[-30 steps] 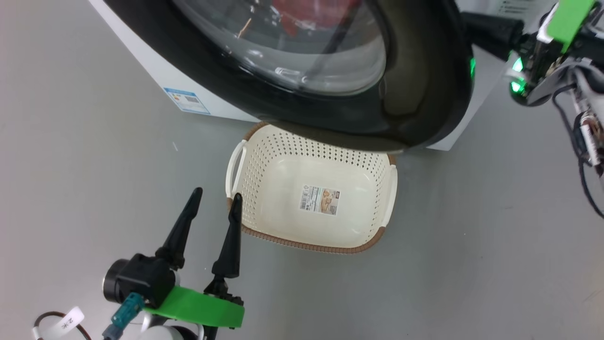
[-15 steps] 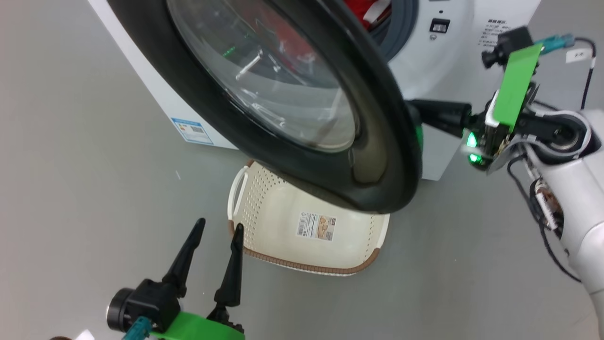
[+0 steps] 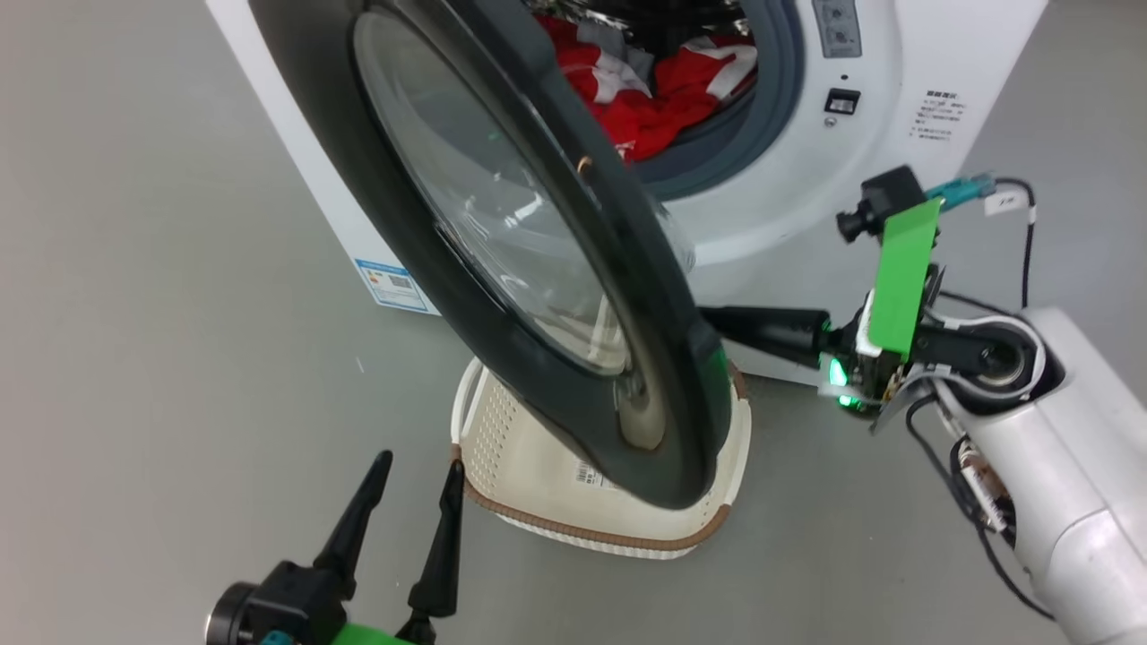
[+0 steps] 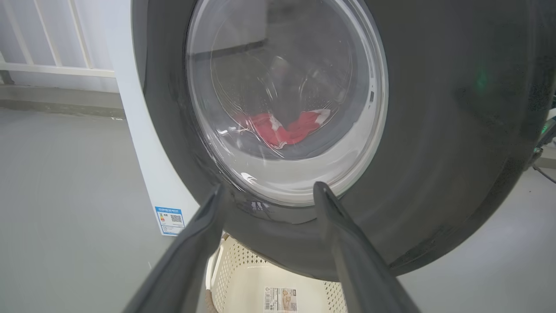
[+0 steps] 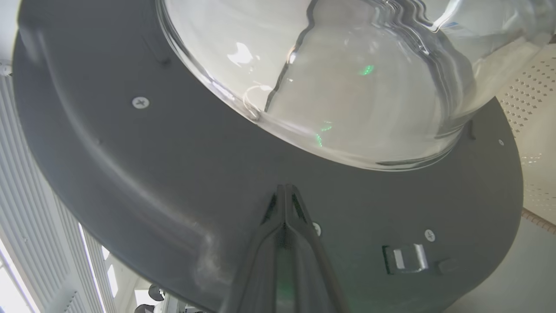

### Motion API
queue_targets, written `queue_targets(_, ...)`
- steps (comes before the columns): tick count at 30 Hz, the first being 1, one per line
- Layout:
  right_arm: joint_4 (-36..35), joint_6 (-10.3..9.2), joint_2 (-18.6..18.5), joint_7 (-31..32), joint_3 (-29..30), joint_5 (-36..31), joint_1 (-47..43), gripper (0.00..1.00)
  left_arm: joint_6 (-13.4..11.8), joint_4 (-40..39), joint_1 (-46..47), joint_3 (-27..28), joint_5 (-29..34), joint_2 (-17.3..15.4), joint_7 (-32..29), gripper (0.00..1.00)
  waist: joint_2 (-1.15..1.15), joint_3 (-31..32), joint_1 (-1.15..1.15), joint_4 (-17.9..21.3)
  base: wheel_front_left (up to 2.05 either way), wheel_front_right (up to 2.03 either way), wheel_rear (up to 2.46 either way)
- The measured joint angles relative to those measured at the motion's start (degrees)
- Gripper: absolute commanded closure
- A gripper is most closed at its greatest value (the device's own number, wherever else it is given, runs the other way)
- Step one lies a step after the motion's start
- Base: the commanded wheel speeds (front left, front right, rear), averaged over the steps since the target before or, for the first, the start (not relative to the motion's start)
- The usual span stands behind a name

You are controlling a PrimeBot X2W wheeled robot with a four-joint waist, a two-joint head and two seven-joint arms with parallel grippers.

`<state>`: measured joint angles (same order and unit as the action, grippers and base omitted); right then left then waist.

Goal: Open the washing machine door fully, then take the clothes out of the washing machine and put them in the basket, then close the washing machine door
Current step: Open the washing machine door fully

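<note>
The washing machine door (image 3: 529,269) ajar above the basket (image 3: 573,527)
It stands part-open, screening much of the basket on the floor (image 3: 179,376) under it; behind the door, red-and-white clothes (image 3: 668,94) lie in the washing machine (image 3: 780,206). Right hand (image 5: 284,188), fingers together, meets the door's inner ring; left hand (image 3: 420,461), fingers apart, hovers empty before the door.

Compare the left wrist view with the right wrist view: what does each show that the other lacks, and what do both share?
Left wrist view: the washing machine door from its outer face, red clothes seen through its glass, a blue label, and the open left gripper. Right wrist view: the door's inner side with screws and latch, and the shut right gripper, tips at the dark ring. Shared: the door and the cream basket.
</note>
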<state>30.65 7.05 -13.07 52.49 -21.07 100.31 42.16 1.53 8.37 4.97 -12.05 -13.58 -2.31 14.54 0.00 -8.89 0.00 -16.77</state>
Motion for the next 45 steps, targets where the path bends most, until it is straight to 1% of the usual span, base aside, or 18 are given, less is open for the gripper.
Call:
queue_targets(8, -3.78, 0.00, 1.97, 0.14, -0.19, -0.55, -5.51, 1.00, 0.00, 0.03, -2.54, 0.07, 0.83, -0.04, 0.00, 0.00, 0.00, 1.99, 0.00, -2.41, 0.00, 0.00, 0.00)
queue_targets(15, -5.19, 0.00, 3.28, 0.54, -0.41, -1.15, -8.96, 1.00, 0.00, 0.03, -4.06, 0.29, 1.10, -0.08, 0.00, 0.00, 0.00, 3.43, 0.00, -5.44, 0.00, 0.00, 0.00)
queue_targets(23, -6.38, 0.00, 5.19, 0.11, -0.77, -2.33, -11.50, 1.00, -0.25, 0.04, -5.69, 0.91, 1.10, -0.11, 0.00, 0.00, 0.00, 4.78, 0.00, -9.03, 0.00, 0.00, 0.00)
queue_targets(26, -6.64, 0.00, 5.87, -0.03, -1.18, -3.92, -11.66, 1.00, -0.51, 0.04, -6.14, 1.15, 1.10, -0.11, 0.00, 0.00, 0.00, 5.23, 0.00, -10.31, 0.00, 0.00, 0.00)
queue_targets(32, -7.15, 0.00, 6.73, -0.11, -1.46, -4.08, -12.63, 1.00, -0.60, -0.22, -6.15, 2.03, 1.10, -0.13, 0.00, 0.00, 0.00, 5.73, 0.00, -12.82, 0.00, 0.00, 0.00)
queue_targets(34, -7.15, 0.00, 7.19, -0.11, -1.76, -4.13, -12.63, 1.00, -1.08, -0.46, -6.16, 2.57, 1.10, -0.13, 0.00, 0.00, 0.00, 5.69, 0.00, -13.33, 0.00, 0.00, 0.00)
queue_targets(37, -7.15, 0.00, 8.00, -0.10, -2.20, -4.16, -12.62, 1.00, -1.10, -0.76, -6.17, 2.97, 1.09, -0.15, 0.00, 0.00, 0.00, 5.40, 0.00, -13.64, 0.00, 0.00, 0.00)
queue_targets(40, -7.14, 0.00, 8.14, -0.10, -2.41, -4.41, -12.60, 1.00, -1.57, -1.13, -6.22, 3.18, 1.09, -0.15, 0.00, 0.00, 0.00, 5.27, 0.00, -13.79, 0.00, 0.00, 0.00)
queue_targets(45, -6.93, 0.00, 8.25, -0.57, -3.27, -4.39, -12.55, 1.00, -1.59, -1.65, -6.32, 3.67, 1.09, -0.15, 0.00, 0.00, 0.00, 5.31, 0.00, -13.87, 0.00, 0.00, 0.00)
